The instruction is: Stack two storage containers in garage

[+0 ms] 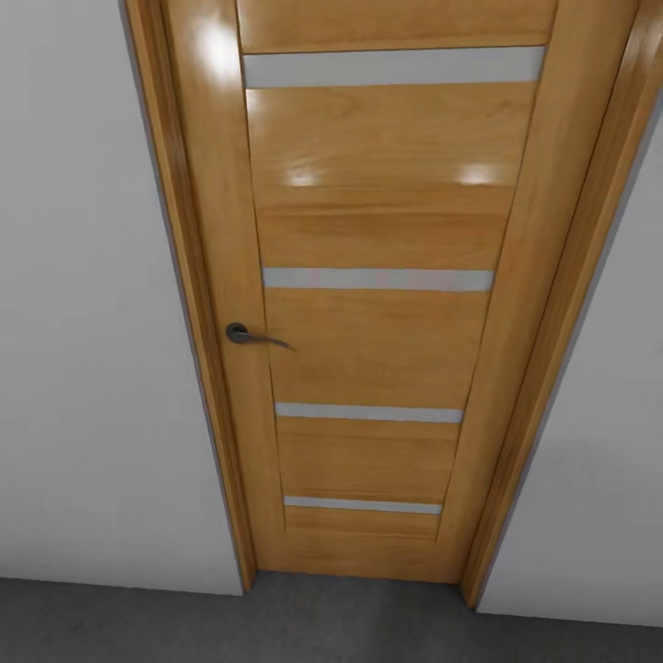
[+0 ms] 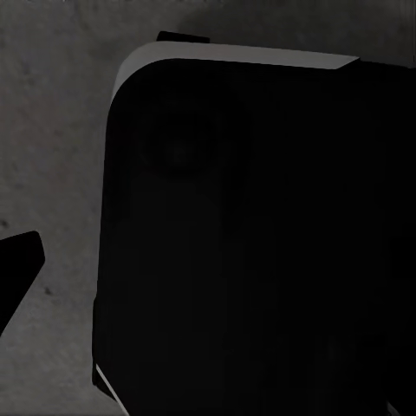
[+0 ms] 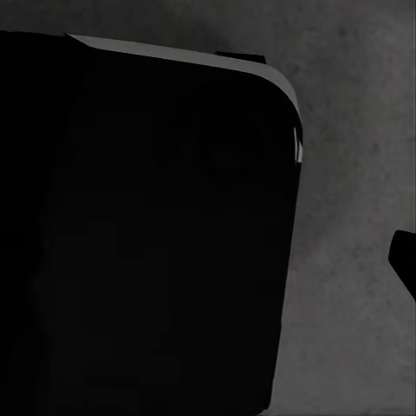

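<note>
Both grippers give little away: one dark fingertip (image 2: 17,264) of the left and one (image 3: 404,260) of the right hang over the speckled grey concrete floor (image 2: 52,130), each beside the robot's black base (image 2: 251,243), and I cannot tell how wide either stands. Ahead, a closed slatted wooden door (image 1: 368,341) with a metal lever handle (image 1: 250,336) sits in white walls (image 1: 92,368).

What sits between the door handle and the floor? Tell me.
Only door: the plain wooden stile runs from the handle down to the floor, head view.
</note>
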Controlling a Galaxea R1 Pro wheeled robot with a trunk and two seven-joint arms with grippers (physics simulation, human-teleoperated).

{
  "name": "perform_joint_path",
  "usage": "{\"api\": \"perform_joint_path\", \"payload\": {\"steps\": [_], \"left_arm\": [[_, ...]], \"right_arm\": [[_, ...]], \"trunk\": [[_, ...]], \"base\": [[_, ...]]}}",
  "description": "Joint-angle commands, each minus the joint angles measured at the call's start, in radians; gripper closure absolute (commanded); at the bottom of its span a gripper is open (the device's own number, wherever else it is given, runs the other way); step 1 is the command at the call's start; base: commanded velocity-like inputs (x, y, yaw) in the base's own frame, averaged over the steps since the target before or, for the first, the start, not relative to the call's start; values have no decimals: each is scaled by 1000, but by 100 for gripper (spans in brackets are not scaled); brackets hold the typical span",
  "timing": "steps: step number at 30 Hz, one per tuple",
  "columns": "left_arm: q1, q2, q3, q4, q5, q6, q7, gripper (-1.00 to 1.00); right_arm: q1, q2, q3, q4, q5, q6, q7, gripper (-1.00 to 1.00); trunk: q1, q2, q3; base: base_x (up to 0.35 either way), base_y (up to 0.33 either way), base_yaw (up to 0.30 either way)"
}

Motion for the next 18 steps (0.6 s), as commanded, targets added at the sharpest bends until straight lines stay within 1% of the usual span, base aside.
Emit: {"api": "perform_joint_path", "payload": {"steps": [1, 11, 15, 18], "left_arm": [[0, 0, 5, 0, 7, -2, 1, -100], [0, 0, 5, -1, 7, -2, 1, -100], [0, 0, 4, -1, 7, -2, 1, -100], [0, 0, 5, -1, 7, -2, 1, -100]], "right_arm": [[0, 0, 4, 0, 3, -3, 0, -100], [0, -1, 4, 0, 3, -4, 0, -100], [0, -2, 4, 0, 3, -3, 0, -100], [0, -3, 4, 0, 4, -3, 0, -100]], "trunk": [[0, 0, -1], [0, 0, -1], [0, 0, -1], [0, 0, -1]], "base": [[0, 0, -28], [0, -7, -6], [0, -162, 0], [0, -91, 0]]}}
